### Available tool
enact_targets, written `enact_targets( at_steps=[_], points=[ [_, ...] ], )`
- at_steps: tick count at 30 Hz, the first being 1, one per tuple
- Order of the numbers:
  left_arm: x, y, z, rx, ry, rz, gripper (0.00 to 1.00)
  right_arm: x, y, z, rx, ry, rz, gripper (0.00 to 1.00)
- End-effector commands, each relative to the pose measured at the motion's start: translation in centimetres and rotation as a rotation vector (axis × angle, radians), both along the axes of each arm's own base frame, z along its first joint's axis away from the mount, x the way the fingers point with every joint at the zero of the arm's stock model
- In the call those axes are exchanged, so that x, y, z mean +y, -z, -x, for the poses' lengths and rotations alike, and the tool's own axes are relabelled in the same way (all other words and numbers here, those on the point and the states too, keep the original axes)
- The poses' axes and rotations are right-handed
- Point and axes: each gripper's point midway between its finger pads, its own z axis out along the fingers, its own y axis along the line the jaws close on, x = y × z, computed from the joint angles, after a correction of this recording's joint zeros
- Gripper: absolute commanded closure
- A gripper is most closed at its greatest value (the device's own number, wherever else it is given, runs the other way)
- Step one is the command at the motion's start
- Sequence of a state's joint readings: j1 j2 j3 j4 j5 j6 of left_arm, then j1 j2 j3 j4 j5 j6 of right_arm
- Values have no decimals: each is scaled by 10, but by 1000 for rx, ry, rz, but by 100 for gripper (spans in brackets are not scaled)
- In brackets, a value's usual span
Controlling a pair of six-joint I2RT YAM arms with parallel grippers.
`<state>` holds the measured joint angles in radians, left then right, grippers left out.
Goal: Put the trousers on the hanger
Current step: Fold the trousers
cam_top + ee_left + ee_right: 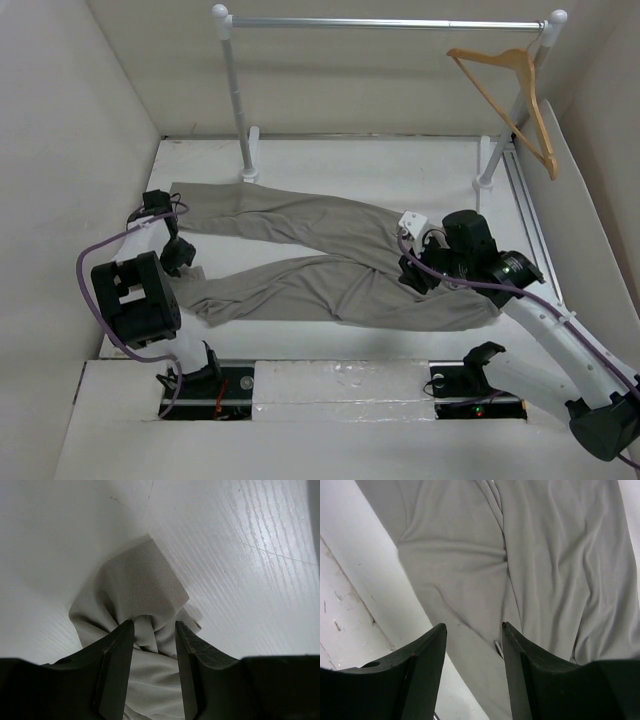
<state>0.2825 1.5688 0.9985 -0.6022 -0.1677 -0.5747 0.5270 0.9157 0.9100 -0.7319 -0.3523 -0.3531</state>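
The grey-beige trousers (320,250) lie flat on the white table, waist to the right and both legs stretching left. My left gripper (178,255) is at the cuff end of the nearer leg. In the left wrist view its jaws (155,625) are closing on a bunched fold of the cuff (135,580). My right gripper (412,272) is over the waist end. In the right wrist view (474,626) it is open and empty well above the cloth (545,555). The tan wooden hanger (515,95) hangs by its hook from the right end of the rail.
The silver rail (385,23) on white posts (238,100) spans the back of the table (400,170). White walls close in the left, back and right sides. A raised white ledge (340,375) runs along the near edge by the arm bases.
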Motion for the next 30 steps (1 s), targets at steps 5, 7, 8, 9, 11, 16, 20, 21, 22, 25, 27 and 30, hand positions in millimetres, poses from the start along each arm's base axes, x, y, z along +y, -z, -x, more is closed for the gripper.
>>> enact_targets(
  at_steps=[5, 7, 8, 9, 11, 16, 20, 21, 22, 25, 27, 30],
  points=[
    [17, -7, 4, 40, -45, -71, 68, 3, -24, -15, -103, 9, -13, 46],
    [17, 3, 7, 72, -44, -64, 72, 2, -25, -17, -103, 18, -2, 46],
    [17, 6, 8, 81, -45, -67, 74, 1, -25, -19, -105, 23, 2, 46],
    [18, 8, 9, 90, -47, -71, 76, 1, -26, -20, -103, 27, 7, 46],
    [18, 16, 13, 113, -47, -68, 82, 1, -26, -21, -100, 30, 12, 46],
    [16, 17, 4, 83, -49, -51, 100, 2, -27, -22, -99, 26, 8, 46],
    [24, -25, -2, -6, -68, -107, 100, 6, -25, -19, -86, 10, -4, 46],
    [25, -36, 0, -20, -77, -122, 100, 6, -25, -19, -89, 10, -5, 46],
    [27, -63, 4, -70, -89, -155, 100, 8, -24, -17, -85, 2, -9, 46],
    [24, -121, 20, -205, -128, -193, 100, 9, -22, -17, -91, 6, -23, 46],
    [21, -150, 30, -290, -183, -196, 100, 10, -21, -16, -94, 2, -21, 46],
    [7, -186, 54, -402, -257, -184, 100, 14, -22, -13, -105, -9, -3, 46]
  ],
)
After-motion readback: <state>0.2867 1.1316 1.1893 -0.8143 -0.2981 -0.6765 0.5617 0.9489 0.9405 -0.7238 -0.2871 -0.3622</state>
